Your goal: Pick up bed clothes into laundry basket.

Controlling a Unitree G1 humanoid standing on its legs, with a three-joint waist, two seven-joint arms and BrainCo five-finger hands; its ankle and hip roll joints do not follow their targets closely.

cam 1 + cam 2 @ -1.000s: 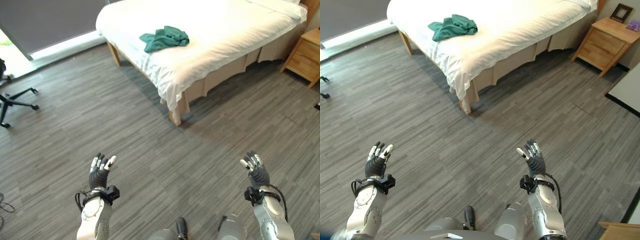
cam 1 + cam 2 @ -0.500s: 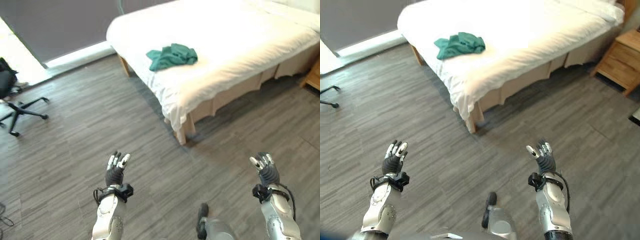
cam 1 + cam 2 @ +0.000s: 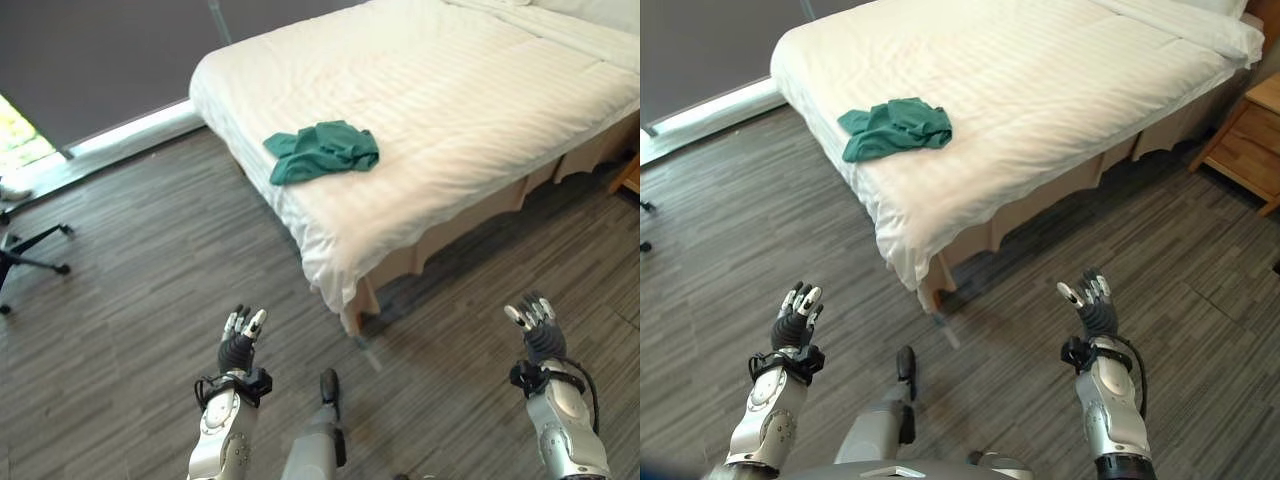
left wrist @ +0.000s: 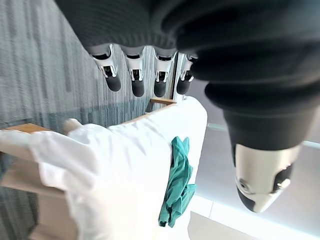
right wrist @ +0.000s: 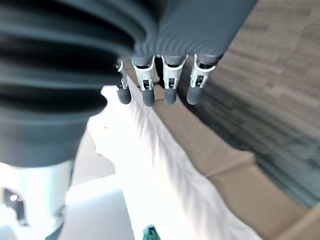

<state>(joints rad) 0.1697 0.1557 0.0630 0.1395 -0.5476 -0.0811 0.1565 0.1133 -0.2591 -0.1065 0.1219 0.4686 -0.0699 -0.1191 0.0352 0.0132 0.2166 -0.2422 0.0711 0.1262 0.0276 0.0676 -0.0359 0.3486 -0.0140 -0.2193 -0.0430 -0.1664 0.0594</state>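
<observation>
Green clothes (image 3: 322,152) lie on the bed (image 3: 470,110) beside a nightstand (image 3: 1246,148).

Garment (image 3: 322,152): teal green, plain, no print, crumpled with darker folds.

Bed cover (image 3: 450,110): white to cream, faint woven stripes running across it. Bed skirt (image 3: 470,215) beneath: beige-tan. Bed leg (image 3: 928,292): light wood.

Floor (image 3: 150,270): grey wood-grain planks, streaked light and dark.

Nightstand (image 3: 1250,140): honey-coloured wood.

Wall (image 3: 90,50) behind bed: dull dark grey; pale bright strip along its base.

Chair base (image 3: 30,255): black.

Left hand (image 3: 240,340): silver fingers, dark tips, dark ribbed cover at the back and wrist. Right hand (image 3: 535,325): same silver and dark scheme.
</observation>
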